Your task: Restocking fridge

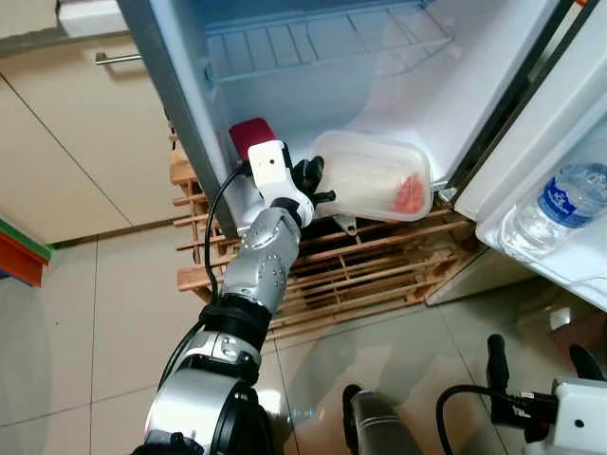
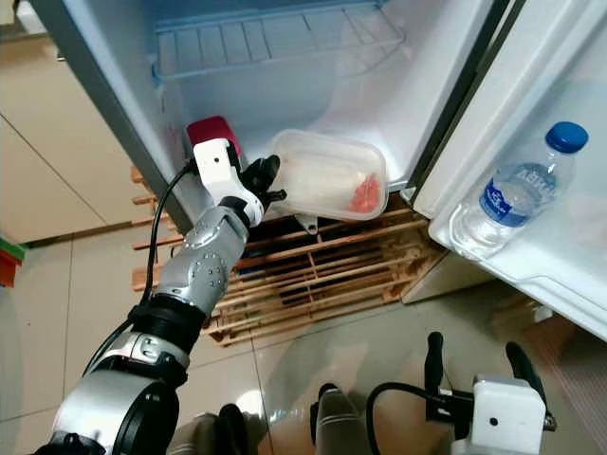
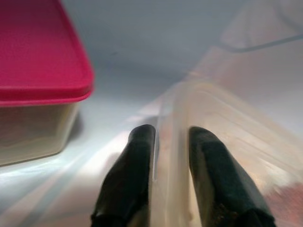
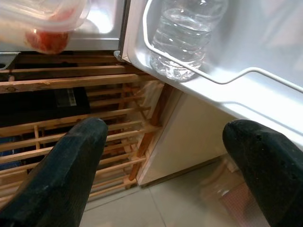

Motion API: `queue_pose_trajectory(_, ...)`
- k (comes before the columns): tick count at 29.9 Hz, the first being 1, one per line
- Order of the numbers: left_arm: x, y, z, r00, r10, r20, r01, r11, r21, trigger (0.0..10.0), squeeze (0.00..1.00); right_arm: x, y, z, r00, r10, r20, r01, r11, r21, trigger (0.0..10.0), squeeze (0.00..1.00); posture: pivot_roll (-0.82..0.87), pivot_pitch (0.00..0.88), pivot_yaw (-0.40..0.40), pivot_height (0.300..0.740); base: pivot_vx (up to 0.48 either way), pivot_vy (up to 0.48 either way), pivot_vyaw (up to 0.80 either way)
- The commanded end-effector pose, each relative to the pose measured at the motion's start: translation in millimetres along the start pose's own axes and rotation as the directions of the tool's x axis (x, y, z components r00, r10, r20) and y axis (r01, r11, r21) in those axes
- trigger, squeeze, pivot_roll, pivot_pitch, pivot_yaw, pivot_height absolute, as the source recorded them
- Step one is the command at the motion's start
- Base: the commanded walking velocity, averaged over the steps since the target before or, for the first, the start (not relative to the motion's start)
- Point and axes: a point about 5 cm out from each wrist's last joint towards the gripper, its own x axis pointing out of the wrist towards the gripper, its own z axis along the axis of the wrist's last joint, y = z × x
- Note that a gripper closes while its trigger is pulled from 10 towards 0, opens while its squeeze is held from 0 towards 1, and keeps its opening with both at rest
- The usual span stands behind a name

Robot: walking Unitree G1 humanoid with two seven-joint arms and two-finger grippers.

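A clear plastic container [image 1: 375,175] with red food in one corner sits on the floor of the open fridge, half over its front edge. My left gripper [image 1: 313,180] is shut on the container's near rim; in the left wrist view the rim runs between the two black fingers [image 3: 142,156]. A container with a red lid [image 3: 38,52] stands just beside it, deeper in the fridge at the left. My right gripper [image 2: 474,349] hangs low over the floor tiles, open and holding nothing.
A water bottle [image 2: 517,190] stands in the fridge door shelf [image 4: 222,90] at the right. A wire shelf [image 1: 322,43] spans the fridge above. The fridge rests on a wooden pallet [image 1: 360,265]. Beige cabinets [image 1: 76,142] stand to the left.
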Motion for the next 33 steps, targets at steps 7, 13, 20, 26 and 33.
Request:
queue_pose_trajectory(7, 9.2, -72.0, -1, 1.000, 0.011, 0.011, -0.011, 0.998, -0.069, 10.0, 1.00, 0.8, 0.0, -10, 1.000, 0.006, -0.027, -0.006, 1.000, -0.001, 10.0, 0.00, -0.32, 0.257, 0.025, 0.740, 0.000, 0.000, 0.00)
queue_pose_trajectory(13, 14.0, -73.9, 17, 0.997, 0.032, 0.076, -0.030, 0.999, -0.027, 10.0, 1.00, 1.9, -0.9, -17, 0.999, 0.005, -0.033, -0.005, 1.000, 0.003, 10.0, 0.00, -0.31, 0.252, 0.028, 0.740, 0.000, 0.000, 0.00)
queue_pose_trajectory(20, 15.0, -84.4, 15, 0.997, -0.008, 0.080, 0.000, 0.995, 0.102, 10.0, 1.00, 3.1, -2.1, -34, 0.999, 0.008, -0.048, -0.008, 1.000, 0.006, 10.0, 0.00, -0.30, 0.249, 0.029, 0.740, 0.000, 0.000, 0.00)
queue_pose_trajectory(26, 15.5, -87.1, 9, 0.998, -0.021, 0.059, 0.013, 0.991, 0.132, 10.0, 0.00, 4.5, -3.8, -45, 0.998, 0.010, -0.056, -0.010, 1.000, 0.006, 10.0, 0.00, -0.30, 0.249, 0.031, 0.740, 0.000, 0.000, 0.00)
queue_pose_trajectory(33, 14.8, -91.0, 7, 0.997, -0.038, 0.073, 0.024, 0.982, 0.185, 10.0, 0.00, 6.1, -7.3, -62, 0.998, 0.009, -0.066, -0.008, 1.000, 0.008, 10.0, 0.00, -0.30, 0.247, 0.033, 0.740, 0.000, 0.000, 0.00)
